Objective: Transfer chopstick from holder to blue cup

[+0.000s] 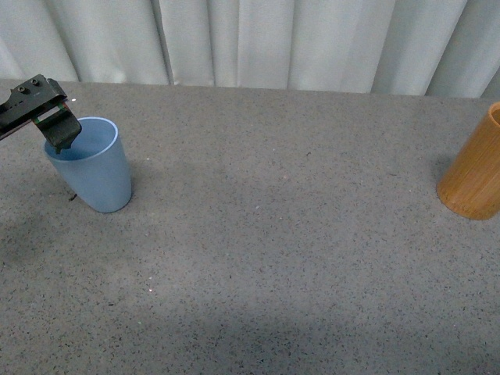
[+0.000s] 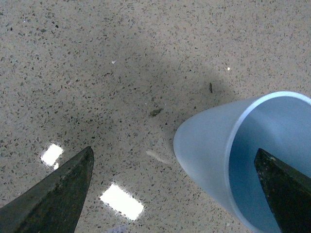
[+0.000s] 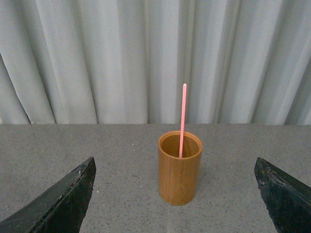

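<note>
The blue cup [image 1: 94, 176] stands at the table's left and looks tilted. My left gripper [image 1: 61, 134] is open at its rim. In the left wrist view the cup [image 2: 209, 145] has one finger [image 2: 286, 194] inside its mouth and the other finger [image 2: 53, 194] outside over the table, so the cup wall lies between the jaws of that gripper [image 2: 173, 153]. The orange-brown holder [image 1: 475, 168] is at the far right edge. In the right wrist view the holder [image 3: 180, 170] stands upright with one pink chopstick [image 3: 182, 116] in it. My right gripper [image 3: 175, 161] is open, empty and short of it.
The grey speckled table [image 1: 281, 234] stretches between cup and holder. A white curtain [image 1: 273, 39] hangs behind the table's far edge. Bright light reflections [image 2: 121, 200] lie on the tabletop by the left gripper.
</note>
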Robot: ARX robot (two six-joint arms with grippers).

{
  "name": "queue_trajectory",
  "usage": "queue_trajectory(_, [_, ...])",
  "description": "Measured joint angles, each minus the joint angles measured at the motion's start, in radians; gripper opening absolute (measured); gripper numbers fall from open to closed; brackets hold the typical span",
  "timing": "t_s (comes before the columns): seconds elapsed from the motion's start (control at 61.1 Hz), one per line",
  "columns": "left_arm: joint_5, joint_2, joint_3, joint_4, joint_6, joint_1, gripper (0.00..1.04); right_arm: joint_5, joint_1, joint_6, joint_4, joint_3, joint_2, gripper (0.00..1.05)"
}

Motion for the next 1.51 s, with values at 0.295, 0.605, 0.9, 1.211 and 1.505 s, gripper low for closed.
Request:
queue_trajectory(0.295, [-0.014,0.029,0.02,-0.001,-0.002,0.013,0.98,0.0,0.0,0.0,0.0,0.0,0.0,0.95])
queue_trajectory(0.605, [-0.024,0.047,0.02,0.0,-0.002,0.008,0.96,0.0,0.0,0.0,0.0,0.0,0.0,0.95])
queue_trajectory(0.9, [0.014,0.047,0.02,0.068,0.013,-0.023,0.49,0.0,0.0,0.0,0.0,0.0,0.0,0.95])
queue_trajectory(1.211, [0.063,0.047,0.016,0.093,0.051,-0.06,0.04,0.0,0.0,0.0,0.0,0.0,0.0,0.95])
queue_trajectory(1.505, [0.109,0.003,0.014,0.076,0.058,-0.086,0.04,0.0,0.0,0.0,0.0,0.0,0.0,0.95])
